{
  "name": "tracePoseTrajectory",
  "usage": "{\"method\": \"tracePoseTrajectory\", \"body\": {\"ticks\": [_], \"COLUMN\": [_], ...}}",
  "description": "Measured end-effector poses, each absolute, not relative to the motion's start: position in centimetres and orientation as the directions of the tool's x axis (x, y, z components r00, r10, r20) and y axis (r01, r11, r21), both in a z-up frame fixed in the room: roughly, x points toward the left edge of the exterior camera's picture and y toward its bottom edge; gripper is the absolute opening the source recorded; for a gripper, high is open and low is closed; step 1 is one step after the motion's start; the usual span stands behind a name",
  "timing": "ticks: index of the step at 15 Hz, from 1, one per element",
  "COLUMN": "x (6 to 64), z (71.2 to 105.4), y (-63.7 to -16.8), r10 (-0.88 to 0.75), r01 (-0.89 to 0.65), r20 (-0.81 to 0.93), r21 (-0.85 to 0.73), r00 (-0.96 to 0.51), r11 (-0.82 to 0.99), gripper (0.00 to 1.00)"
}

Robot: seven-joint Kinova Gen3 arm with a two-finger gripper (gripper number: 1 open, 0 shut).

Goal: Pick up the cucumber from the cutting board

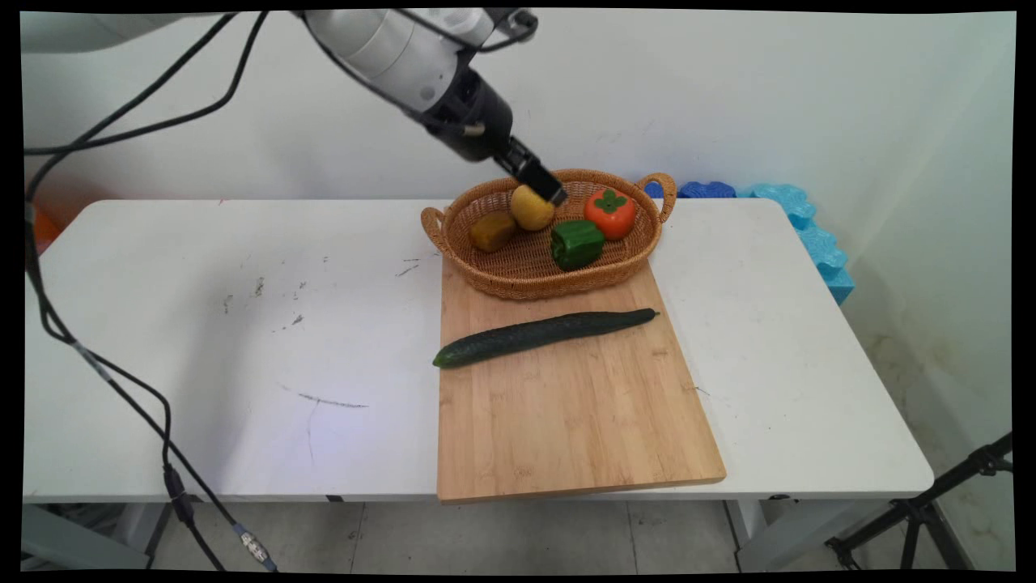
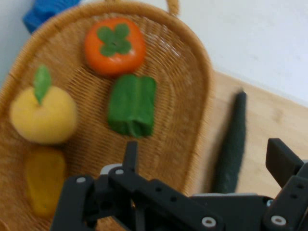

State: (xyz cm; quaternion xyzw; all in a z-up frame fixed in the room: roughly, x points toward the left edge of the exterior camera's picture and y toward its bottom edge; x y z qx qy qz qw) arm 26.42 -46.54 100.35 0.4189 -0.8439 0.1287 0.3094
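Hand view: gripper (image 2: 204, 151) spread wide, empty, above the basket (image 2: 192, 72), the yellow fruit (image 2: 43, 118) off to the left. Beside it lie a pepper (image 2: 132, 103), persimmon (image 2: 114, 45) and yellow-brown piece (image 2: 44, 180). A cucumber (image 2: 231, 144) lies outside on the board (image 2: 269, 115).

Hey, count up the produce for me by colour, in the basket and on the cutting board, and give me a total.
Green: 2, the green pepper in the basket and the cucumber on the cutting board
Yellow: 1, the yellow apple-like fruit
Yellow-brown: 1, the oblong piece
Orange: 1, the persimmon
Total: 5
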Motion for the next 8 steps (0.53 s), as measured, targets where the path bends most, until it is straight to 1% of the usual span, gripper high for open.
{"method": "tracePoseTrajectory", "body": {"ticks": [3, 8], "x": [26.2, 26.8], "z": [99.3, 95.5], "y": [-44.1, -40.8], "r10": [-0.633, -0.645], "r01": [-0.770, -0.751], "r20": [0.607, 0.549], "r21": [0.053, 0.047], "r00": [-0.481, -0.532], "r11": [0.636, 0.659], "gripper": [1.00, 1.00]}}
